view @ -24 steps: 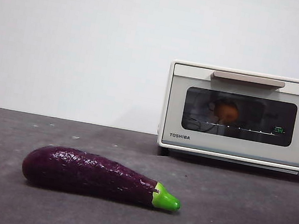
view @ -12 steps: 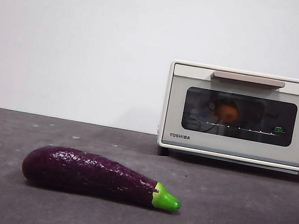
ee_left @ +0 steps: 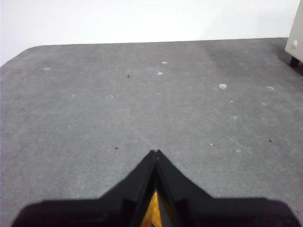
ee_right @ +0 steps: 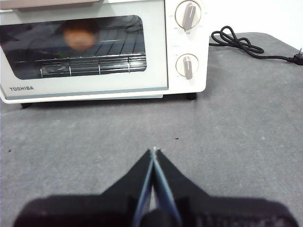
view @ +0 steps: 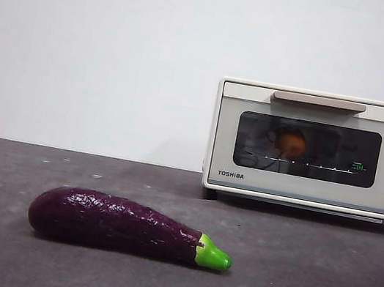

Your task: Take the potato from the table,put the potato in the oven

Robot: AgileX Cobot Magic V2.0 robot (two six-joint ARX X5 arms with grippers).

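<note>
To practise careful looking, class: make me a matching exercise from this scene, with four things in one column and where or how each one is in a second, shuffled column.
Things:
1. potato
2. eggplant
3. oven door
4. right gripper

States:
A. shut, handle at the top
B. lying on the table
C. behind the glass, on the rack
D. jaws shut, holding nothing, facing the oven

Pairs: 1-C, 2-B, 3-A, 4-D

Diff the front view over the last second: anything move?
Nothing visibly changed. The potato sits on the rack inside the oven behind the shut door, and the eggplant lies in the same place on the table. Neither arm shows in the front view; the left gripper and right gripper are shut and empty.
</note>
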